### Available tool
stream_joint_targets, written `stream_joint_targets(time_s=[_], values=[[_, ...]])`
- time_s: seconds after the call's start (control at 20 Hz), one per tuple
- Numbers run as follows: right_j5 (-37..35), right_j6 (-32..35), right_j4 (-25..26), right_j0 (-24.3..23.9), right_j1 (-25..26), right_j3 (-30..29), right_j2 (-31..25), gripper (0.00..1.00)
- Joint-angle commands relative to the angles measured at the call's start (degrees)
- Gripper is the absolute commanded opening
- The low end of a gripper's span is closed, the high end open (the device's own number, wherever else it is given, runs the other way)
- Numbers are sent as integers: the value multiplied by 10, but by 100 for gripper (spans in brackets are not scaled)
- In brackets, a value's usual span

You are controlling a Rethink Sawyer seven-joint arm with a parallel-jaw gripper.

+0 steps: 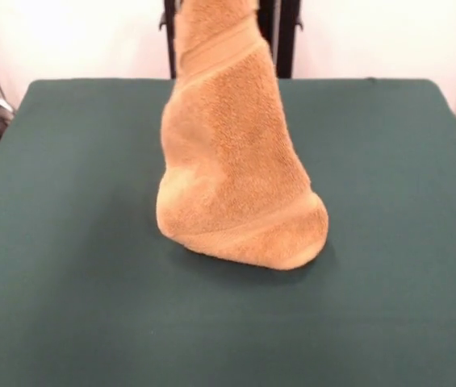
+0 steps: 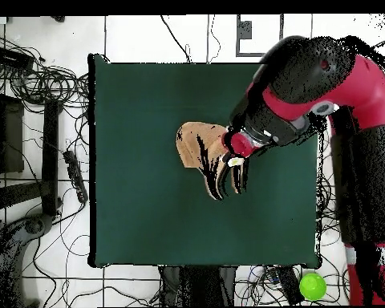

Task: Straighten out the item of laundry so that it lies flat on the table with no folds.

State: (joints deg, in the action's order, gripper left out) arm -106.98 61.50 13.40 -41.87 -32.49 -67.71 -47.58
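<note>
Item: small golden-orange terry towel [image 1: 232, 173], woven border band running slantwise across its upper part and another band near its lower edge; hangs lifted in a tall, narrowing drape whose top leaves the front view at the upper edge; rounded, bunched lower end just at or touching the dark green cloth worktop [image 1: 66, 282], contact not certain; surface folded and creased, not flat; position in the front view: roughly mid-worktop, a little toward the far side; in the overhead view the towel [image 2: 197, 146] shows as a small tan patch at about the worktop's [image 2: 139, 200] centre.

Red and black robot arm [image 2: 324, 84]: reaches over the worktop from the right in the overhead view, its end directly beside and partly over the towel; gripper [image 2: 234, 157] at the towel's right edge, closed and holding the towel.

Surroundings: white tiled floor [image 2: 43, 277] with black cables [image 2: 35, 76] left of the worktop; small bright green ball [image 2: 312, 285] on the floor near the arm's base.
</note>
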Motion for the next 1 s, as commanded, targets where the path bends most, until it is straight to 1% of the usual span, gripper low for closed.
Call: stream_joint_targets(time_s=[0.05, 0.15, 0.2, 0.35, 0.4, 0.65, 1.0], values=[[52, 21, -20, -6, -39, -122, 17, 0], [67, 25, -26, -16, -49, -141, 14, 0], [77, 22, -29, -29, -60, -160, 13, 0], [88, 23, -30, -38, -72, -179, 11, 0], [94, 21, -31, -47, -83, -193, 10, 0], [146, 30, -54, -73, -116, -254, 5, 0], [225, 32, -84, -112, -178, -354, 3, 0]])
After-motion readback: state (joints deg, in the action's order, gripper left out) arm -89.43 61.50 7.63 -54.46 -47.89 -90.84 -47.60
